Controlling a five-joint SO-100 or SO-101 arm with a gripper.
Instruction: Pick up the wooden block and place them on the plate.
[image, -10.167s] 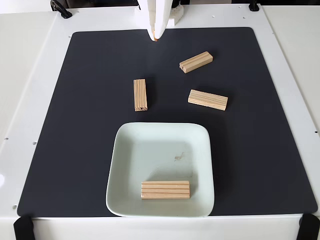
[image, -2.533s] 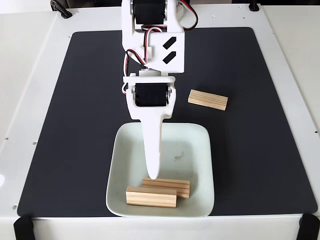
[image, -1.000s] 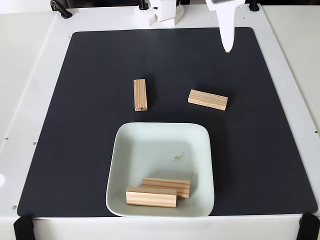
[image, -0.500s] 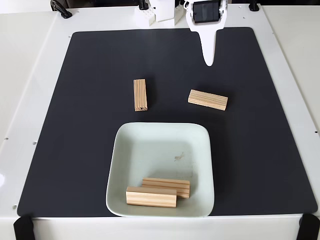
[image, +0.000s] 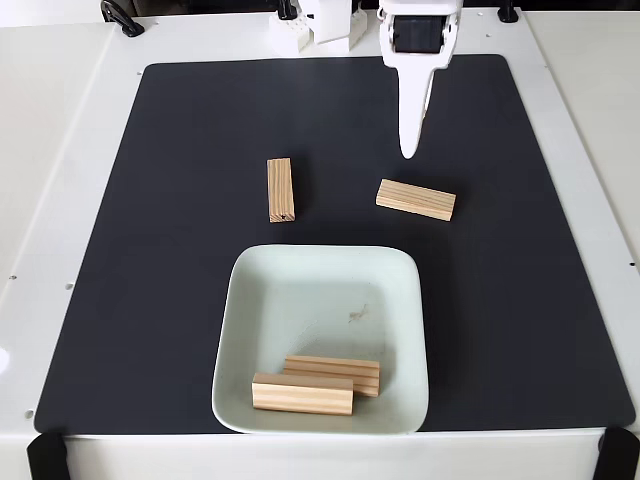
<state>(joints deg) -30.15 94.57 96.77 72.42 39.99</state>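
In the fixed view, two wooden blocks lie on the black mat: one upright (image: 281, 189) left of centre and one slanted (image: 415, 200) right of centre. Two more wooden blocks (image: 331, 372) (image: 302, 394) rest side by side in the near part of the pale mint plate (image: 262, 300). My white gripper (image: 407, 150) reaches down from the top edge, its tip just above and slightly left of the slanted block, apart from it. A single tapered finger (image: 411, 100) faces the camera, and the other is hidden beneath it. Nothing shows in its grasp.
The black mat (image: 150, 250) covers most of the white table (image: 60, 150). The arm's white base (image: 320, 25) stands at the far edge. Black clips (image: 45, 455) sit at the near corners. Bare mat lies left and right of the plate.
The gripper has swung from the far right edge of the mat toward the centre and reached nearer, now ending just above the slanted block. The blocks have not moved in the last second.
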